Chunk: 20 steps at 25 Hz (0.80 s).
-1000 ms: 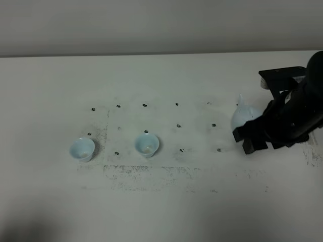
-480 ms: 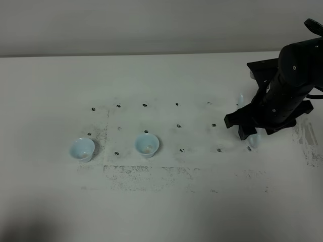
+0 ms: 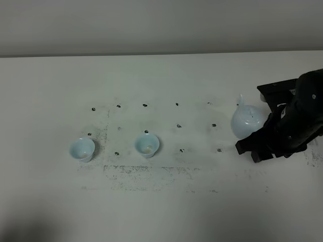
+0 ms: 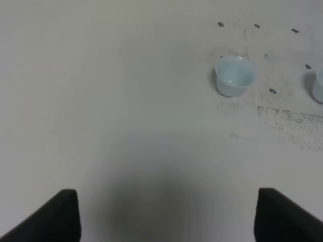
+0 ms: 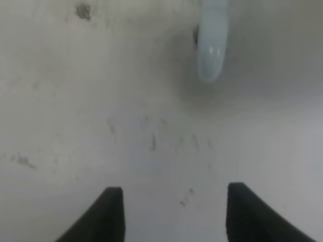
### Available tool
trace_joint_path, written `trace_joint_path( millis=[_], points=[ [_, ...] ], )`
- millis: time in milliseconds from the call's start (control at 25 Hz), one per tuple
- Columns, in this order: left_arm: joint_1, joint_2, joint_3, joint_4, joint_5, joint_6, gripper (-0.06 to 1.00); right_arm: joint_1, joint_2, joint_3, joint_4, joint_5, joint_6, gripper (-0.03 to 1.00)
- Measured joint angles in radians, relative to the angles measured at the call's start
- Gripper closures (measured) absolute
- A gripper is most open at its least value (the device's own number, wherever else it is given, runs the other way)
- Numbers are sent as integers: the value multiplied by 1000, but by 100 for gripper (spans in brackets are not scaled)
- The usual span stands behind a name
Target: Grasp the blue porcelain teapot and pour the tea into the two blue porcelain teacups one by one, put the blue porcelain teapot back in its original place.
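A: High view?
B: Right gripper [image 3: 252, 150] just beside the blue porcelain teapot [image 3: 247, 121]; both teacups [image 3: 82, 149] [image 3: 147, 145] well apart from it.
A: Left wrist?
B: Left gripper [image 4: 169, 217] wide, empty.
A: Right wrist?
B: Jaws apart, empty; teapot's handle [image 5: 211, 50] ahead, off-centre. Centre, then close.

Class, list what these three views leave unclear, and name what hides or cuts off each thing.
1. Exterior high: the teapot has its handle side hidden behind the right gripper.
2. Right wrist: only a blurred pale blue loop shows, probably the teapot's handle, cut off by the frame edge.
3. Exterior high: the left teacup and the middle teacup are too small to tell what they hold.
4. Left wrist: the middle teacup is cut by the edge.
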Motion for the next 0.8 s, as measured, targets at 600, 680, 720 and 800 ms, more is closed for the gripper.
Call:
trace_joint_path(
  millis=[600,680,720,800],
  points=[
    [0,0,0,0,0,0,27,-103,125,-182,76,18,-48,54],
    [0,0,0,0,0,0,27,-103,129,-188,95,13,-48,54],
    [0,0,0,0,0,0,27,-103,136,-189,104,8,-58,54],
    [0,0,0,0,0,0,27,-103,155,-192,120,3,-66,54]
  ],
)
